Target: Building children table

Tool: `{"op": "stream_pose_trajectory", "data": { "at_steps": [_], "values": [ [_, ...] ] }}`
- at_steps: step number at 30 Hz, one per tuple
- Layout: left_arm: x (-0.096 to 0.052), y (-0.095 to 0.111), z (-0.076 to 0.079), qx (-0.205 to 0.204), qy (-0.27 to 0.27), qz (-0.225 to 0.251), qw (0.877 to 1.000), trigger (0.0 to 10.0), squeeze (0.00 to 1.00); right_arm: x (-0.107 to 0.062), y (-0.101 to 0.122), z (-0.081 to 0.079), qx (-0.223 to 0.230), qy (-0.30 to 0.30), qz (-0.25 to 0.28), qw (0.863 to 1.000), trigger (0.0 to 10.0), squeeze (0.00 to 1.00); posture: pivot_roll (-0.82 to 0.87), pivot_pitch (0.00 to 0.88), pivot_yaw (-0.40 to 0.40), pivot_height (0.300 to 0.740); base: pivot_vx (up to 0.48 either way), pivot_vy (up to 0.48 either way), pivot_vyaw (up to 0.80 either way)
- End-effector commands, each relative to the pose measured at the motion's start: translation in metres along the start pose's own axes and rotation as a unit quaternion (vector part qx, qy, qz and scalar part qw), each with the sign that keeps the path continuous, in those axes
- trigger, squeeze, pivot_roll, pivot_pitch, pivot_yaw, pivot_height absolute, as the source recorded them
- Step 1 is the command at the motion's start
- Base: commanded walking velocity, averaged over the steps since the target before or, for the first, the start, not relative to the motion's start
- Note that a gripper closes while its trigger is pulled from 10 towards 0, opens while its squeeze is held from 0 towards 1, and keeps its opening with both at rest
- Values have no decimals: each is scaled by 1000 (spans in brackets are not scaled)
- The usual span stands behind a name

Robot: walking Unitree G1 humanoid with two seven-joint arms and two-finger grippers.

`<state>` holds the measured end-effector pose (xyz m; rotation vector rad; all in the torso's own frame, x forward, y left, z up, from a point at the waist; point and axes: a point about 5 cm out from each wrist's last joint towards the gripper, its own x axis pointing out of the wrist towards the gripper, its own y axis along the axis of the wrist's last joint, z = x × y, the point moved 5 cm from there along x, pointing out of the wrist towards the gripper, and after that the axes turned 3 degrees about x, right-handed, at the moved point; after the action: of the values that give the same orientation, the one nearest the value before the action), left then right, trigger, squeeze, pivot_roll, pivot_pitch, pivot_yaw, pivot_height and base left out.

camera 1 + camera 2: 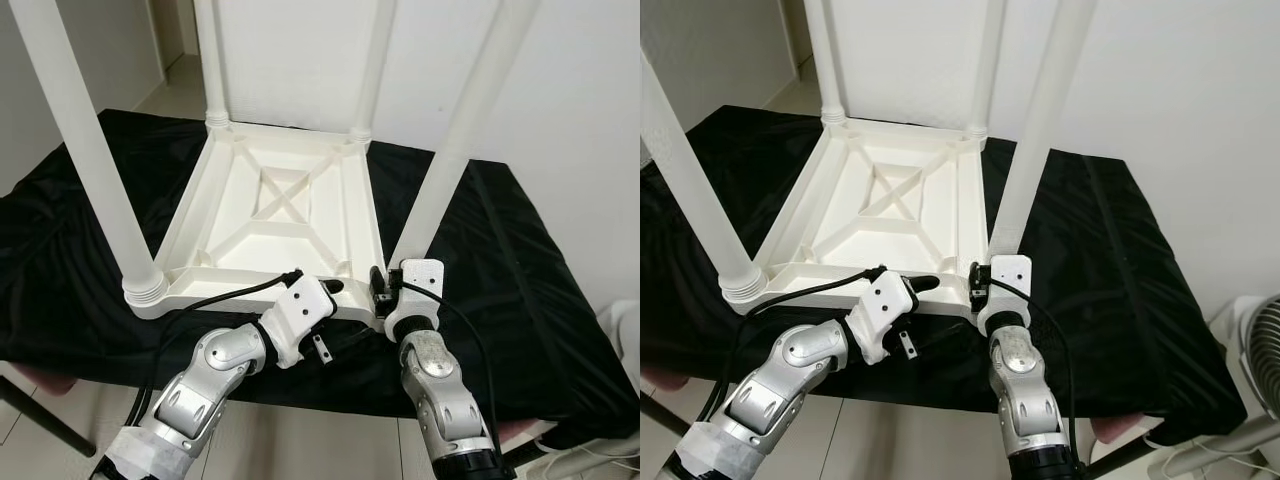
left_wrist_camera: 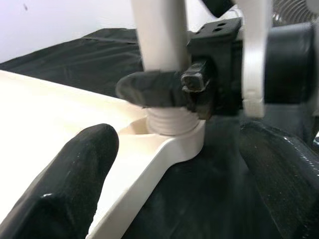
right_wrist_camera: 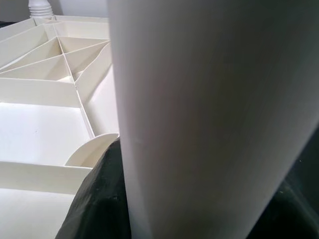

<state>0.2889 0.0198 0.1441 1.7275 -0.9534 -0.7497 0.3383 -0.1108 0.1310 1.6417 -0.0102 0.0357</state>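
Observation:
A white children's table [image 1: 280, 215] lies upside down on a black cloth, its four legs pointing up. My right gripper [image 1: 385, 285] is shut on the base of the near right leg [image 1: 450, 170], just above its threaded socket [image 2: 172, 124]. In the right wrist view that leg [image 3: 209, 114] stands close, with one black finger [image 3: 99, 199] pressed against it. My left gripper [image 1: 328, 315] is open at the table's near rim, beside the same corner. Its fingers [image 2: 65, 179] straddle the rim [image 2: 149, 164] without closing on it.
The near left leg [image 1: 85, 140] and two far legs [image 1: 212, 60] rise tall around the work area. The black cloth [image 1: 520, 260] drapes over the support's front edge. A fan [image 1: 1250, 350] stands on the floor at the right. White walls lie behind.

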Motion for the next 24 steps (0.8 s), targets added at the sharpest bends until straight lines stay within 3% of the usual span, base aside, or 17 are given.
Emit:
{"op": "stream_pose_trajectory", "data": {
  "at_steps": [1, 5, 6, 9, 10, 14, 18, 19, 20, 24],
  "values": [
    [1, -1, 8, 1, -25, 0, 1000, 10000, 0, -3, -9, 7, 16, -36, -22, 999, 10000, 0, -57, 0, -78, 740, 0, 0, 0],
    [0, -1, 9, 0, -26, 0, 1000, 10000, 0, -4, -7, 5, 18, -29, -21, 999, 10000, 0, -57, 0, -79, 740, 0, 0, 0],
    [1, -1, 9, 0, -26, 0, 1000, 10000, 0, -4, -5, 3, 19, -27, -18, 999, 10000, 722, -57, 0, -79, 740, 0, 0, 0],
    [1, -1, 9, 0, -25, 0, 1000, 10000, 0, -5, -3, 2, 19, -27, -15, 999, 10000, 722, -57, 0, -79, 740, 0, 0, 0],
    [1, -1, 8, 0, -24, 0, 1000, 10000, 0, -5, 3, 0, 27, -7, -1, 1000, 10000, 1000, -54, 0, -82, 740, 0, 0, 0],
    [1, 0, 8, -1, -22, 0, 1000, 10000, 0, -4, 12, 1, 36, 41, 21, 998, 10000, 1000, -55, 0, -82, 740, 0, 0, 0],
    [0, 0, 7, 0, -22, 0, 1000, 10000, 0, -3, 9, 3, 40, 75, 8, 996, 10000, 1000, -56, 0, -82, 740, 0, 0, 0],
    [0, 0, 7, 1, -22, -1, 1000, 10000, 0, -2, 8, 7, 40, 97, 3, 994, 10000, 855, -57, 0, -80, 740, 0, 0, 0],
    [-1, -1, 7, 1, -23, -2, 1000, 10000, 0, -1, 5, 12, 23, 133, -1, 991, 10000, 0, -61, 0, -76, 740, 0, 0, 0],
    [-1, -1, 7, 2, -24, -4, 1000, 10000, 0, -1, 2, 17, -21, 199, -4, 980, 10000, 0, -60, 0, -75, 740, 0, 0, 0]
  ]
}}
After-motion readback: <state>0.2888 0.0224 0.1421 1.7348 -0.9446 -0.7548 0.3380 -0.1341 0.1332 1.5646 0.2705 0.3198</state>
